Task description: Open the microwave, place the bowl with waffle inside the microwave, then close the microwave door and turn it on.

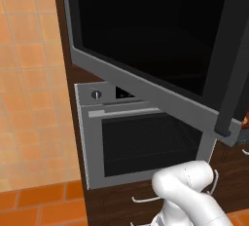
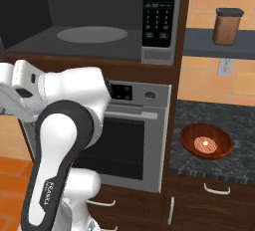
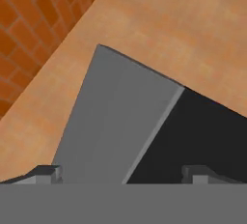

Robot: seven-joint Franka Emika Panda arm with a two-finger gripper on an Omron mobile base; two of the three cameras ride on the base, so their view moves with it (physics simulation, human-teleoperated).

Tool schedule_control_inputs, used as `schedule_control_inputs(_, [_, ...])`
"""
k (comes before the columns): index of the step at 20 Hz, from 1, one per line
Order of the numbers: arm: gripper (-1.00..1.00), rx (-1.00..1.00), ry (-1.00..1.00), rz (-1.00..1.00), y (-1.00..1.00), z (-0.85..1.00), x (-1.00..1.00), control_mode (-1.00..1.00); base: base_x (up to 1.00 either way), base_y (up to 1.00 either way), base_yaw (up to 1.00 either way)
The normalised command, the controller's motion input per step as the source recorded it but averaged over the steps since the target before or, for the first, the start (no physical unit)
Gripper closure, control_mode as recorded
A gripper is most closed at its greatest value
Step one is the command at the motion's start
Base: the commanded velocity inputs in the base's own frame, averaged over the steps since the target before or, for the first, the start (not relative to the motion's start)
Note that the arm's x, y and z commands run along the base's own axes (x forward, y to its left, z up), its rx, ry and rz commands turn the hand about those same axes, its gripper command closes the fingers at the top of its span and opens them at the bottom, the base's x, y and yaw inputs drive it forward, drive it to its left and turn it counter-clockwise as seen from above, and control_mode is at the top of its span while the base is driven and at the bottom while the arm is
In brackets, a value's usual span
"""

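Door [image 1: 146, 49] swung wide, claw [image 3: 123, 174] spread apart, holding nothing; now clear its edge and fetch the bowl [image 2: 206, 141] right of the oven [image 2: 132, 135].

The microwave door [image 1: 160, 49] runs off the top and right edges — behind it, the oven [image 1: 141, 137] loses its upper right corner, and the arm hides part of the oven's lower edge.

One microwave [image 2: 99, 21], one oven [image 2: 124, 135], one bowl [image 2: 206, 141], one jar [image 2: 227, 26].

Both base views close on the oven [image 1: 141, 137], hand view near the microwave door [image 3: 120, 121]
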Motion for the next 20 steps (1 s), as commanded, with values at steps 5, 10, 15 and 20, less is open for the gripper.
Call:
schedule_control_inputs(5, [-1.00,0.00,-0.12,0.01,0.34,0.04,-0.85,-1.00,0.00,0.00,0.00])
schedule_control_inputs(10, [-1.00,-0.10,-0.16,-0.11,-0.55,0.00,-0.11,-1.00,0.00,0.00,0.00])
schedule_control_inputs(15, [-1.00,-0.40,-0.01,-0.29,-0.90,0.00,0.62,-1.00,0.00,0.00,0.00])
schedule_control_inputs(20, [-1.00,-0.60,-0.06,-0.61,-0.32,-0.13,0.31,-1.00,0.00,0.00,0.00])
